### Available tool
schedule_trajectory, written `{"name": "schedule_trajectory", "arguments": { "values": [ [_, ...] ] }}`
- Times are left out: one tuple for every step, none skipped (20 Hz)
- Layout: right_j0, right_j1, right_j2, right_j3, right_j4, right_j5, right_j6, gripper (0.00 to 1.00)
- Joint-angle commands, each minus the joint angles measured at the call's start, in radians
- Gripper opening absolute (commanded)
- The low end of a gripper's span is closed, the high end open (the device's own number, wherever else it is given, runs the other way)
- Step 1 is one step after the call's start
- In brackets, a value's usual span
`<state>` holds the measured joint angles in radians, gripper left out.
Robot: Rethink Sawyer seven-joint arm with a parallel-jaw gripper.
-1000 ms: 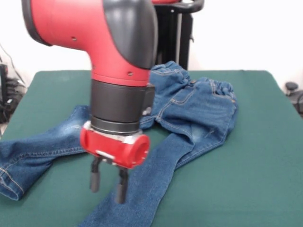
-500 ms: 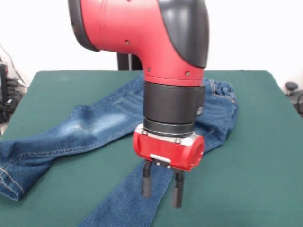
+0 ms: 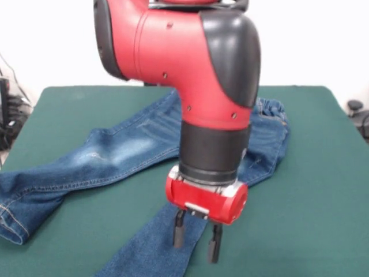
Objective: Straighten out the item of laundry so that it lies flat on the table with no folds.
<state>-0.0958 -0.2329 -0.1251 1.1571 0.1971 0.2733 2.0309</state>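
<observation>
The blue denim jeans (image 3: 109,153) lie on the dark green table (image 3: 311,190). One leg runs to the left edge, with its hem near the lower left corner. The other leg (image 3: 153,248) runs down to the bottom edge. The waistband (image 3: 271,109) shows at the right behind the arm. My gripper (image 3: 196,241) points down over the lower leg, open and empty, with a finger on each side of the leg's right edge. Whether the fingertips touch the cloth I cannot tell. The red and black arm hides the seat and crotch of the jeans.
The robot's black pedestal stands behind the arm at the table's far side. Dark cables and gear (image 3: 8,109) sit off the table's left edge. A small dark object (image 3: 354,107) sits off the right edge.
The arm has swung right, from the lower leg's left edge to its right edge, and dropped a little. The waist part seen one second ago was more hidden by the arm half a second ago.
</observation>
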Motion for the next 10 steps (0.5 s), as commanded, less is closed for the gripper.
{"name": "schedule_trajectory", "arguments": {
  "values": [
    [0.001,0.171,0.005,-0.006,0.018,0.079,0.151,1.00],
    [0.003,0.175,0.003,-0.009,0.017,0.072,0.154,1.00],
    [0.013,0.191,-0.018,-0.029,0.020,0.084,0.163,1.00],
    [0.025,0.211,-0.043,-0.053,0.023,0.104,0.172,1.00],
    [0.018,0.235,-0.031,-0.075,0.026,0.097,0.162,1.00],
    [0.011,0.260,-0.019,-0.096,0.028,0.090,0.152,1.00],
    [-0.005,0.285,0.010,-0.119,0.023,0.067,0.128,1.00],
    [-0.017,0.307,0.035,-0.136,0.023,0.037,0.118,1.00],
    [-0.016,0.323,0.037,-0.152,0.023,0.018,0.120,1.00],
    [-0.016,0.339,0.040,-0.167,0.023,-0.002,0.123,1.00]
  ]
}}
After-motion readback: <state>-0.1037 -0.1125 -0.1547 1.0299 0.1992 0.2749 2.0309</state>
